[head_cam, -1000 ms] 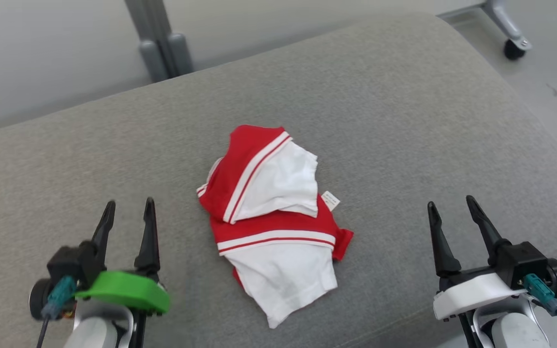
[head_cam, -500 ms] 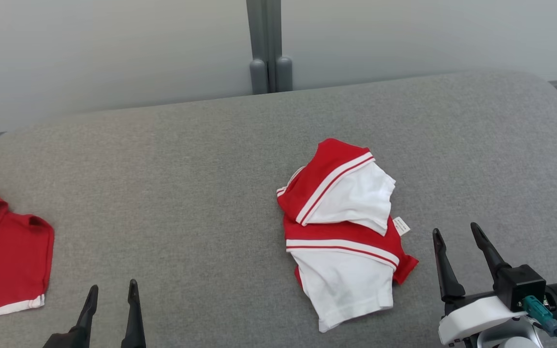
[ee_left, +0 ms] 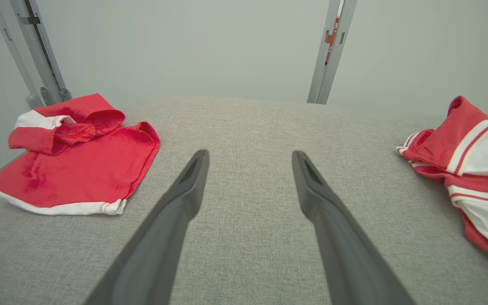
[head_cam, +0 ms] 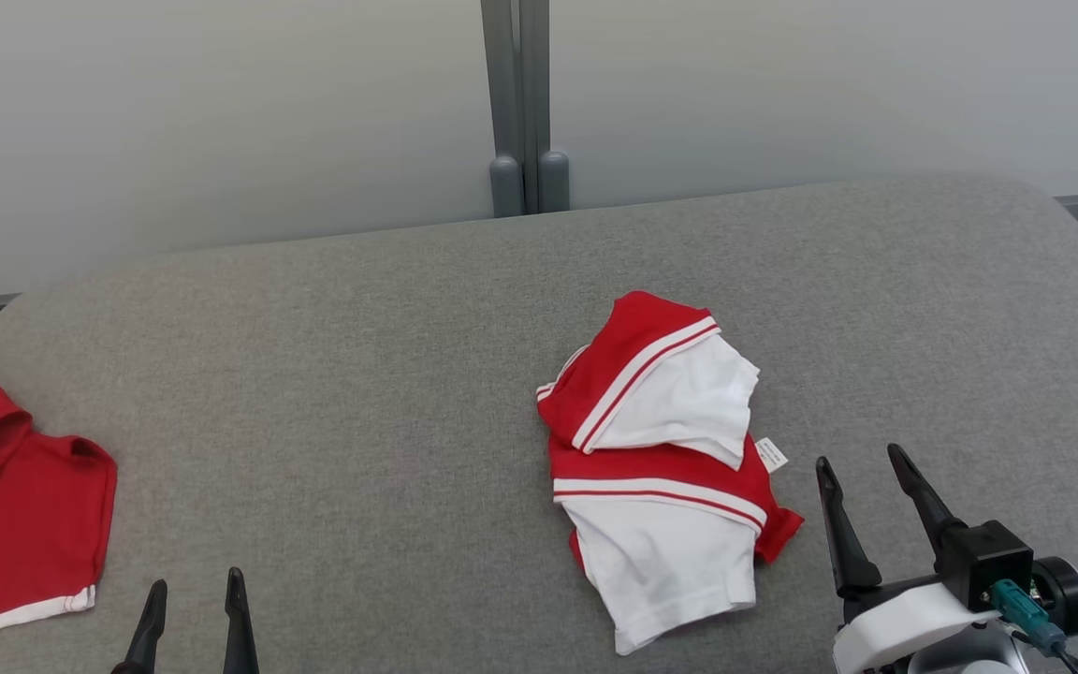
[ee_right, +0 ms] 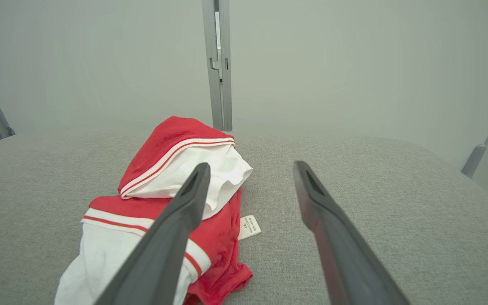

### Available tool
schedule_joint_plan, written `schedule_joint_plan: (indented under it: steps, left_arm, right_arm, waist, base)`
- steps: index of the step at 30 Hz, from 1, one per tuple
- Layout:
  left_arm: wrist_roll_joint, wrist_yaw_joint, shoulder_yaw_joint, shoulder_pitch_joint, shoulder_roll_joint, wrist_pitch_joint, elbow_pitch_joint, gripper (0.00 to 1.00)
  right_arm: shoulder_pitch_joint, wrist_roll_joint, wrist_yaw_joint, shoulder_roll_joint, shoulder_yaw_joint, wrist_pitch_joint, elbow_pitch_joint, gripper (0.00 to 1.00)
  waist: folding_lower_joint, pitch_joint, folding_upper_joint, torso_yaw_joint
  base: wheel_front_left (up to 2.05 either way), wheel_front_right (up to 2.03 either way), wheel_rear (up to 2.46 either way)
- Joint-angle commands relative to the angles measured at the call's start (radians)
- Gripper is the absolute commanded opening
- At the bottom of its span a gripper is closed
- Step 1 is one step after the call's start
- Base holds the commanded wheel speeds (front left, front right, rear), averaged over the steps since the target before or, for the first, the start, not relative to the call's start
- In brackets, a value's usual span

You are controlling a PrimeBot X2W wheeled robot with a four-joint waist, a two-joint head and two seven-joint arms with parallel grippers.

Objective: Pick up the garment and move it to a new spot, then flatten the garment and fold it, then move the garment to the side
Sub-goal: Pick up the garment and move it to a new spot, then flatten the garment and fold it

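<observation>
- Your left gripper [head_cam: 196, 582] is wide open and holds nothing, over the gray cushion [head_cam: 361, 374].
- Your right gripper [head_cam: 858, 456] is wide open and empty too, just right of the red and white garment [head_cam: 665, 468].
- That garment lies bunched up on the cushion, well apart from a red garment [head_cam: 20, 524] at the far left.

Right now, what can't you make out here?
Label: print too small to read, head view.
Red garment: left part cut off by the head view's left edge.
Left gripper: body cut off by the head view's bottom edge.
Striped garment: right part cut off by the left wrist view's right edge.
</observation>
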Motion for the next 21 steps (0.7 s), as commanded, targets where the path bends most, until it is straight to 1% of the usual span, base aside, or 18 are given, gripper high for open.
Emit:
schedule_joint_plan:
  steps: [1,10,16,18,21]
  left_arm:
    - [0.008,-0.004,0.007,0.004,0.0,-0.003,0.002,1.0]
    - [0.006,-0.022,0.009,-0.006,-0.006,-0.003,0.018,1.0]
    - [-0.006,-0.022,0.004,-0.022,-0.006,-0.003,0.013,1.0]
    - [-0.024,-0.023,-0.01,-0.034,-0.006,-0.003,0.008,1.0]
    - [-0.099,-0.026,-0.059,-0.05,-0.006,-0.003,0.019,1.0]
  right_arm:
    - [0.008,0.005,-0.001,-0.002,0.002,-0.003,0.002,1.0]
    - [0.002,0.011,-0.001,-0.002,0.0,-0.003,0.007,1.0]
    - [-0.004,0.014,-0.001,-0.002,0.002,-0.003,0.007,1.0]
    - [-0.008,0.013,-0.001,-0.002,0.004,-0.003,0.006,1.0]
    - [-0.016,0.013,-0.001,-0.002,0.008,-0.003,0.004,1.0]
  waist:
    - [0.0,-0.001,0.0,-0.002]
    - [0.0,-0.001,0.0,-0.004]
    - [0.0,-0.001,0.0,-0.005]
    - [0.0,0.001,0.0,-0.008]
    - [0.0,0.006,0.0,-0.018]
  base:
    - [0.0,0.0,0.0]
    - [0.0,0.0,0.0]
    - [0.0,0.0,0.0]
    - [0.0,0.0,0.0]
    - [0.0,0.0,0.0]
